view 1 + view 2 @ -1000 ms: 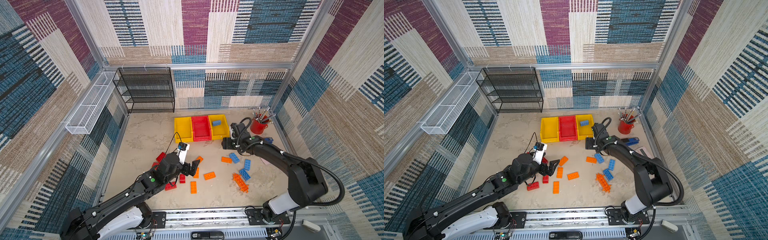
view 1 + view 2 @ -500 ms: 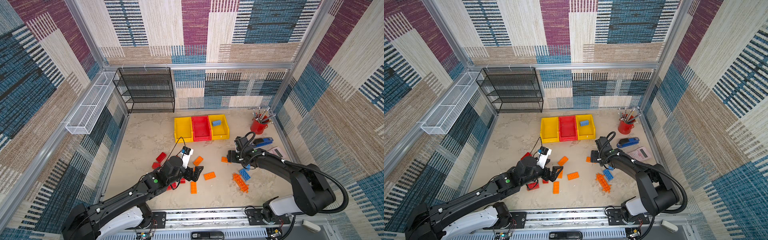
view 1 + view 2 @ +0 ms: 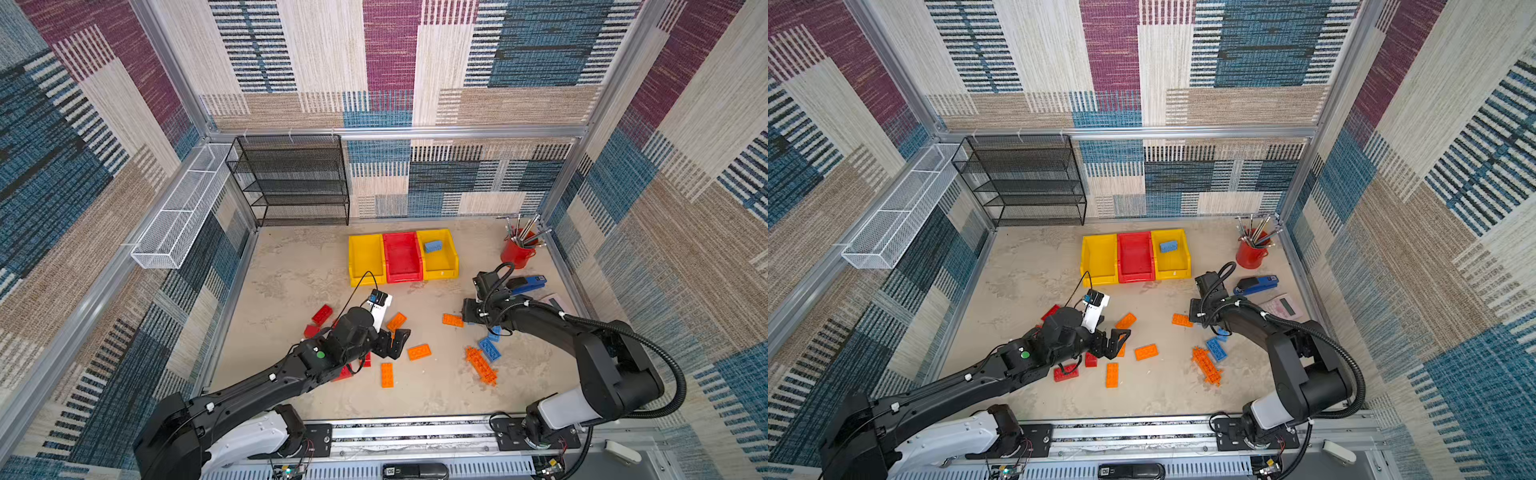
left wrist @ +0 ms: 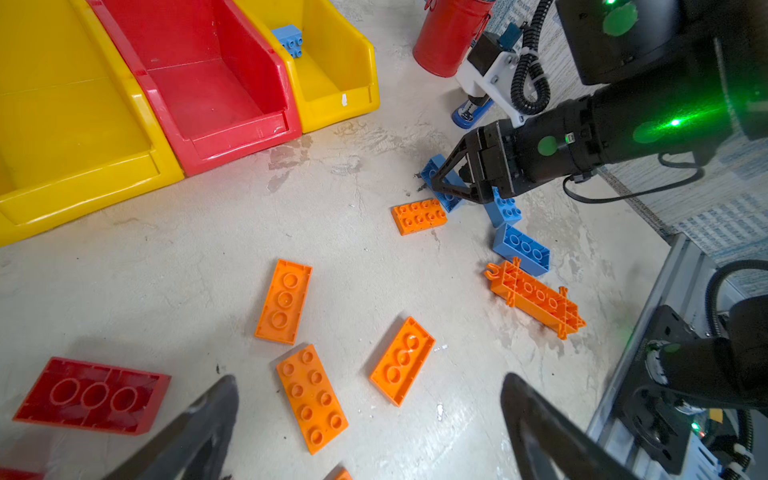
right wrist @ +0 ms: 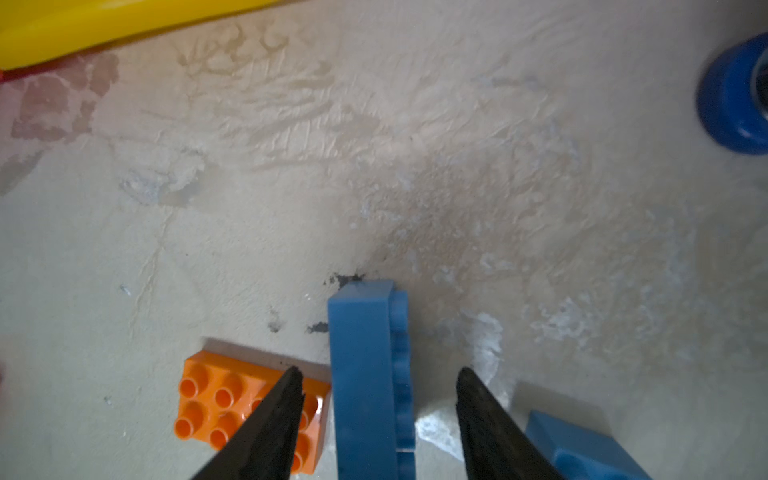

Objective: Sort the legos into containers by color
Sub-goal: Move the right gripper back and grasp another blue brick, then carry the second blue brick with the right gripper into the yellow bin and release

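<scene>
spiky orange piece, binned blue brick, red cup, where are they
spiky orange piece (image 3: 481, 365), in a top view, middle of its length
binned blue brick (image 3: 432, 246), in a top view, its middle
red cup (image 3: 515, 257), in a top view, outer wall

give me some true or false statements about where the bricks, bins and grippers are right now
1. The small blue studded plastic brick lies in the red plastic bin. False: it lies in the yellow plastic bin nearest the red metal cup. The red bin holds nothing.
2. The left gripper is open and holds nothing. True.
3. The right gripper has its jaws either side of a blue plastic brick standing on edge. True.
4. The long spiky orange plastic piece lies in a bin. False: it lies on the table, near the blue bricks.
</scene>
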